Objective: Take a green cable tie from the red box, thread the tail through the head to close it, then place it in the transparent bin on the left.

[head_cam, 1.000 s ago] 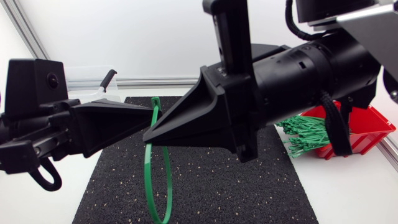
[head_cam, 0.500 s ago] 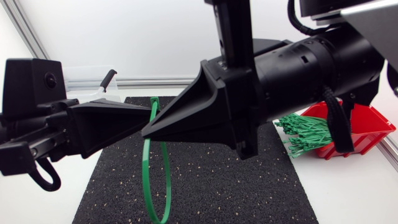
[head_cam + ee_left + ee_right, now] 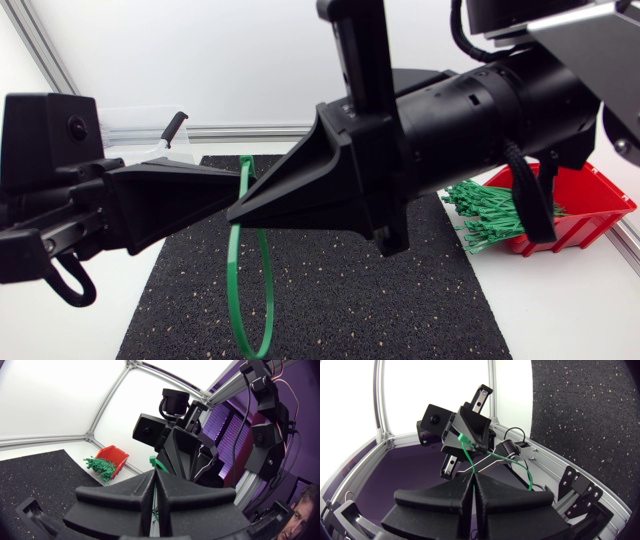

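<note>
**Both grippers pinch one green tie above the mat**

White table [image 3: 560, 300] carries a black speckled mat [image 3: 380, 300] across its middle, and both arms are raised high over it, close under the overhead camera. The left gripper [image 3: 238, 188] comes in from the left and the right gripper [image 3: 238, 213] from the right, so that their wedge tips almost meet, the right one a little lower.

Between those tips runs the green cable tie [image 3: 232, 280]. One end stands up just above the fingers. Below them the strap hangs as a long, narrow loop over the mat, its two strands hanging apart beneath the grippers. Whether the tail passes through the head cannot be made out.

In the left wrist view the left fingers are pressed together along a thin seam with a green strip caught in it, so this gripper is clamped on the tie. The right wrist view shows the same on the other side: the right fingers are closed tip to tip, and a green strand runs into their seam.

At the table's right side sits the red box [image 3: 590, 205], with a bundle of spare green ties [image 3: 490, 215] spilling over its near edge toward the mat. The transparent bin [image 3: 140, 125] stands at the rear left, partly hidden behind the left arm, well apart from the held tie.
</note>
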Tool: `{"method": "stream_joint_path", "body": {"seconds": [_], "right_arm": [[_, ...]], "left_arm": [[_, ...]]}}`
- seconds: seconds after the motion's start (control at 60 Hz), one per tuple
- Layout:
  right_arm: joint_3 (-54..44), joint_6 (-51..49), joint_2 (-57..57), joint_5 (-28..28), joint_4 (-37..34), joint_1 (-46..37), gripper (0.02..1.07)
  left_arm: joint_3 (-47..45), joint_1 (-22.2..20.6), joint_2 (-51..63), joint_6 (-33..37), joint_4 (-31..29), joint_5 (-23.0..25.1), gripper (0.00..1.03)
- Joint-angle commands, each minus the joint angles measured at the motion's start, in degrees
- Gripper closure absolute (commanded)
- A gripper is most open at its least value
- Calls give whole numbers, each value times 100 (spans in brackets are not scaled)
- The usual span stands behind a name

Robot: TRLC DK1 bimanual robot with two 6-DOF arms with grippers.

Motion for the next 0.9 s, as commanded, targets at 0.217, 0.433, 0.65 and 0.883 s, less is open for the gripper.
{"method": "stream_joint_path", "body": {"seconds": [0.217,0.433,0.65,0.883], "right_arm": [[238,170,93,71,111,-132,101],[291,284,14,62,120,-175,101],[308,416,119,0,146,-334,102],[317,477,295,0,137,-439,102]], "left_arm": [[-62,-98,-163,16,96,99,100],[-62,-116,-190,33,96,64,100],[-71,-133,-243,60,96,37,100],[-71,-142,-295,95,96,11,100]]}}
